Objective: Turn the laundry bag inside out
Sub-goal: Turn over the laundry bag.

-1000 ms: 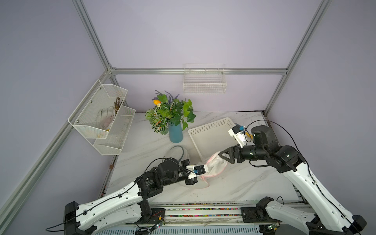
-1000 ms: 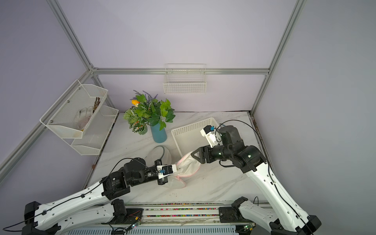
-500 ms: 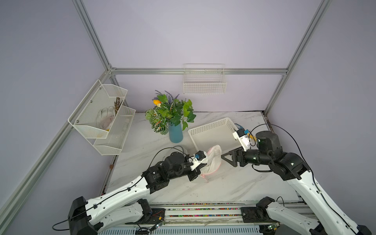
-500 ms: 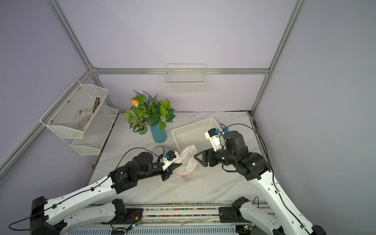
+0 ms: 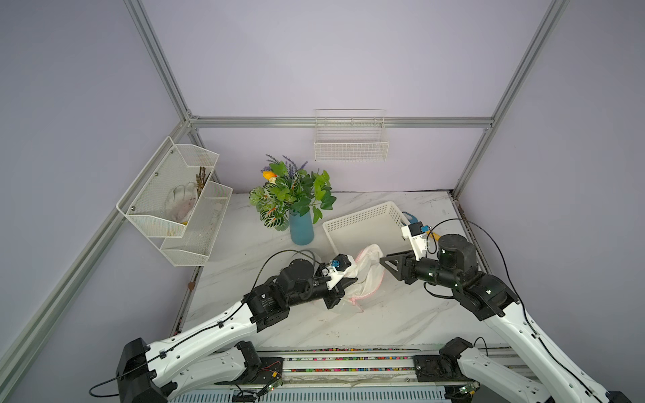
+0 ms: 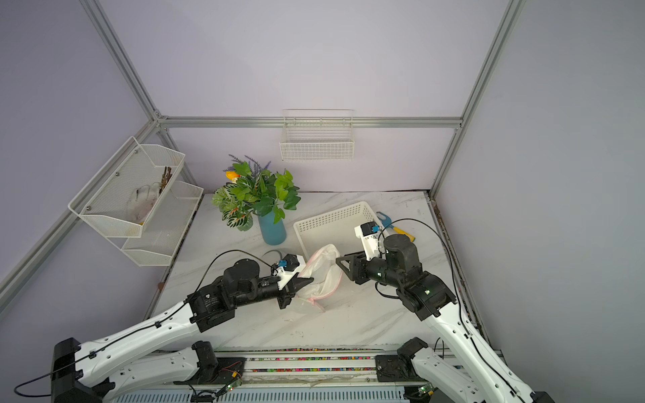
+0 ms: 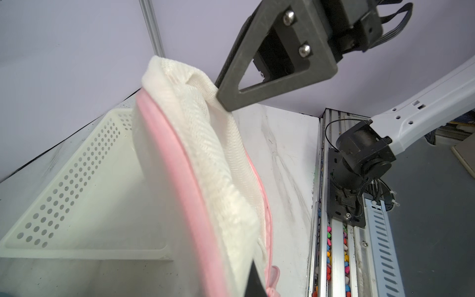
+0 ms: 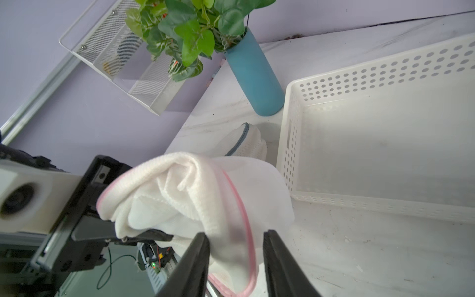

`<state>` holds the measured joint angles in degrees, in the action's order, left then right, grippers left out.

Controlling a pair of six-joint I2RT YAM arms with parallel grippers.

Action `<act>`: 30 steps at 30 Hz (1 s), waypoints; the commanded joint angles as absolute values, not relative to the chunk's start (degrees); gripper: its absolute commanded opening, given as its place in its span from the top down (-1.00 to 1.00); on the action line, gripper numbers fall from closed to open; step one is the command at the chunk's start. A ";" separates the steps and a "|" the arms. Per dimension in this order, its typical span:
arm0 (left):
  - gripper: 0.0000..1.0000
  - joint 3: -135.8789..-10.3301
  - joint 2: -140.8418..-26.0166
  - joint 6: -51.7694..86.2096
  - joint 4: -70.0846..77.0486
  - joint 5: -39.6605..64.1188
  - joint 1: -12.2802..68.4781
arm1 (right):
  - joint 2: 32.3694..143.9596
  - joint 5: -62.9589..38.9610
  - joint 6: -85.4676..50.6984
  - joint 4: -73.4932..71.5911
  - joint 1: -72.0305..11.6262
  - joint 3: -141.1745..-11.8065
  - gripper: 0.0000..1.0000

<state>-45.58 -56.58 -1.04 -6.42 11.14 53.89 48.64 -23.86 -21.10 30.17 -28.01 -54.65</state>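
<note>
Left pincer (image 6: 303, 280) clenches the one laundry bag (image 5: 370, 268); right pincer (image 8: 236, 232) gapes astride it. One basket (image 5: 363, 214), one vase (image 5: 302, 228), maybe a second bag (image 8: 253, 144); marble worktop (image 5: 401, 314), lilac walls (image 5: 314, 52).

We see a laundry bag (image 8: 200, 195) of soft white mesh cloth, finely ribbed, with smooth pink trim. In both top views, at its 12 o'clock sits a basket (image 5: 363, 223) of perforated white plastic. At 10 o'clock are a matt blue vase (image 5: 302, 230) and, beyond it, a white-coated metal mesh shelf (image 5: 167, 195). The tabletop (image 5: 401, 314) is smooth, marble-patterned. The right gripper (image 8: 236, 232) has matt black plastic fingers (image 8: 198, 257).
</note>
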 commanded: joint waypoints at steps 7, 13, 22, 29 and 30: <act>1.00 -49.38 -55.03 -0.59 -3.87 14.05 53.54 | 49.99 -23.05 -22.23 23.45 -27.84 -54.93 0.71; 1.00 -49.46 -55.02 -0.69 -4.15 13.50 53.53 | 50.01 -25.99 -22.12 23.34 -27.85 -54.29 0.27; 1.00 -49.90 -56.15 -1.29 -3.83 15.25 53.55 | 49.22 -24.25 -21.28 23.07 -27.82 -53.77 0.78; 1.00 -53.17 -58.45 -9.73 -15.04 17.70 53.70 | 49.63 -20.30 -17.47 27.64 -27.86 -58.96 1.00; 1.00 -53.85 -58.98 -11.08 -17.04 17.86 53.83 | 50.36 -20.30 -16.25 29.39 -27.85 -60.37 1.00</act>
<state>-50.83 -58.06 -5.67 -11.99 15.59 53.76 49.95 -21.82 -19.59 26.81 -28.01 -56.38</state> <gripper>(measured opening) 0.059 0.065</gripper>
